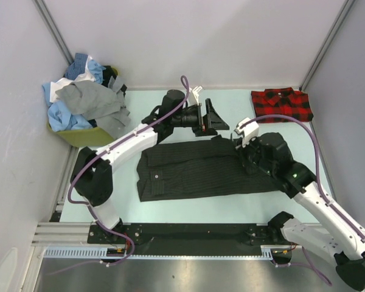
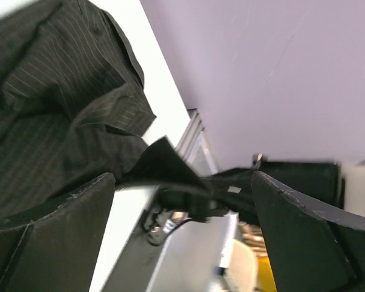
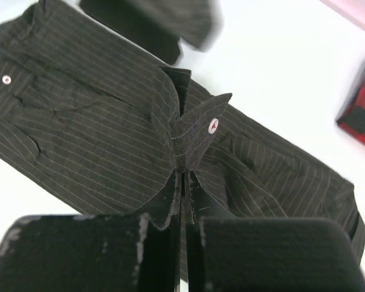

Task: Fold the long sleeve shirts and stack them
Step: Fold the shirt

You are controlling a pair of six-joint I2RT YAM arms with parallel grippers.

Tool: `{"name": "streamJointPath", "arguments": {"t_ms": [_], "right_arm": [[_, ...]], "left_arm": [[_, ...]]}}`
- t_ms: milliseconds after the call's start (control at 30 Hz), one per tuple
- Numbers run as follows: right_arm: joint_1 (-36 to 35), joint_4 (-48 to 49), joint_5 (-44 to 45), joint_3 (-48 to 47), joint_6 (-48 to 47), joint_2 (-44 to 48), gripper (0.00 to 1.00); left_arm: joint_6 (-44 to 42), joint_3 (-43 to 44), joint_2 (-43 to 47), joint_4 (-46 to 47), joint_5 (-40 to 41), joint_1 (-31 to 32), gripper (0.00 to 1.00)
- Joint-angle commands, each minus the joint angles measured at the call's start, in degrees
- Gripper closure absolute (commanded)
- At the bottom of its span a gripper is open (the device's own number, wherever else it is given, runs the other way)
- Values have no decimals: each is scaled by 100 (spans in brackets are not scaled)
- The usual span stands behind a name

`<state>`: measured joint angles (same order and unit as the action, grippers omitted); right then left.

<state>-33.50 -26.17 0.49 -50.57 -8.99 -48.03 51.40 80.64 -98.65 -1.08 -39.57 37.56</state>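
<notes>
Top external view: right gripper pinching the charcoal shirt, left gripper hanging spread.
The charcoal shirt is lying flat across the middle of the table, folded into a long band. The right wrist view is showing the right jaws pressed together on a raised fold of its cloth bearing a button. The left gripper is hovering just beyond the shirt's far edge, jaws wide, holding nothing. The plaid shirt is lying folded at the far right corner. More shirts are spilling out of a green bin at the far left.
</notes>
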Motion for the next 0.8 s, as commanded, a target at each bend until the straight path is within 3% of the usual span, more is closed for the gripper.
{"name": "streamJointPath", "arguments": {"t_ms": [0, 200, 467, 767], "right_arm": [[-394, 683, 610, 170, -392, -31, 100], [-597, 728, 1154, 223, -507, -189, 100], [-623, 587, 1304, 284, -630, -5, 100], [-974, 859, 1366, 398, -1095, -136, 100]], "left_arm": [[1065, -180, -93, 354, -7, 76, 1], [1312, -698, 100, 268, 133, 24, 1], [503, -804, 944, -814, 864, -241, 1], [1345, -584, 285, -551, 600, 233, 1]]}}
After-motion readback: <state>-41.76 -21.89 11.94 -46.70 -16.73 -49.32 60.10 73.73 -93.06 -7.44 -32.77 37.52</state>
